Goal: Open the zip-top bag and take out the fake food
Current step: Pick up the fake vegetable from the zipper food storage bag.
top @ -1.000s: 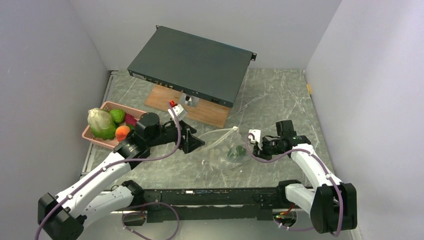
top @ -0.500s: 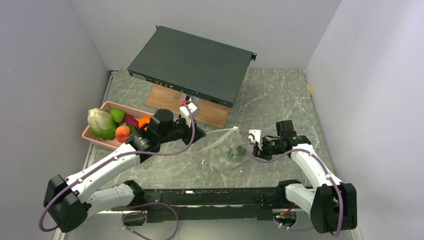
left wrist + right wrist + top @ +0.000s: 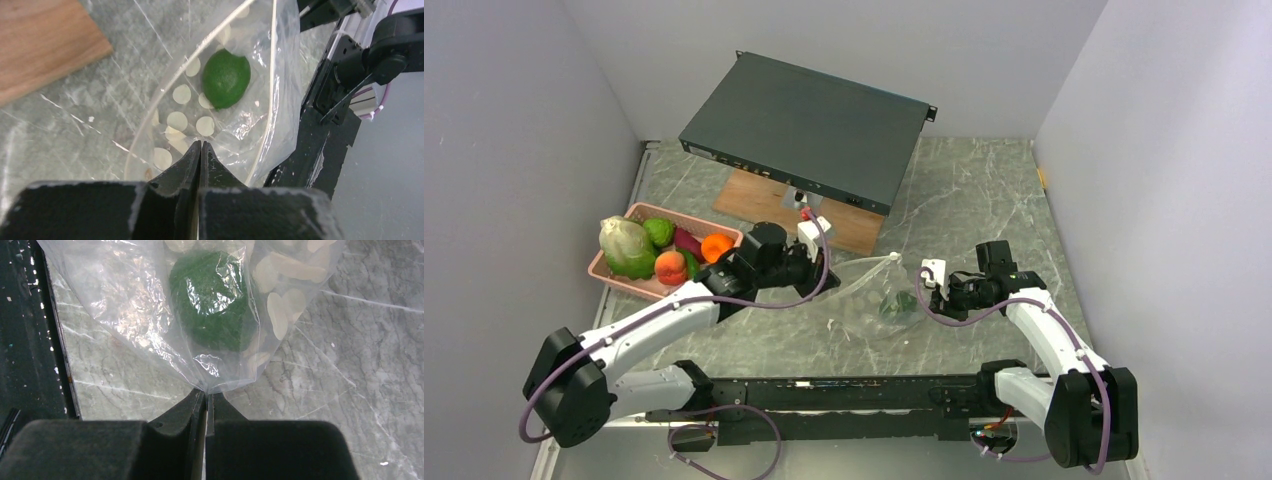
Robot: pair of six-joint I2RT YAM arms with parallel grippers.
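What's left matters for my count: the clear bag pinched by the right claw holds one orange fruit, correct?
Not orange. The fruit inside the clear bag is green, as the left wrist view shows. The rest holds: it is the only fruit in there, and the right claw does pinch the bag.

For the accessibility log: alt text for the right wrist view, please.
The right hand is shut on an edge of the clear zip-top bag, over the grey marbled table. A dark green fake food piece shows through the plastic, beside pale round spots.
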